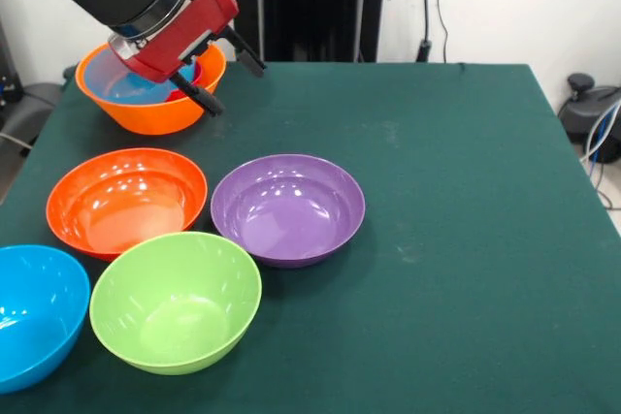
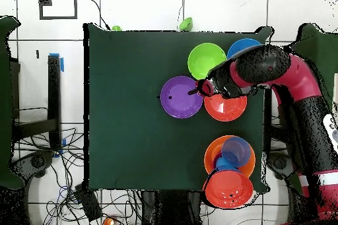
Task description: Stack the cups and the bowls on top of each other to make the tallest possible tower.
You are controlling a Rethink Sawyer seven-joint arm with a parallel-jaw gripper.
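My gripper (image 1: 223, 75) is open and empty, held high. In the overhead view the gripper (image 2: 197, 91) hangs between the purple bowl (image 2: 179, 97) and the red-orange bowl (image 2: 228, 109). The orange bowl (image 1: 146, 109) stands at the far left and holds the light-blue cup (image 1: 121, 84); a bit of the red cup (image 1: 186, 78) shows behind my fingers. Overhead, the orange bowl (image 2: 212, 151) holds the light-blue cup (image 2: 236, 150), with a red round shape (image 2: 228, 189) beside it at the table's edge. The red-orange bowl (image 1: 126, 201), purple bowl (image 1: 288, 208), lime-green bowl (image 1: 175, 300) and blue bowl (image 1: 34, 312) stand upright and separate.
The green table (image 1: 466, 239) has its whole right half bare in the front view. The lime-green bowl (image 2: 206, 60) and blue bowl (image 2: 245, 44) sit near the table's far edge overhead. My arm (image 2: 290, 77) crosses above the red-orange bowl.
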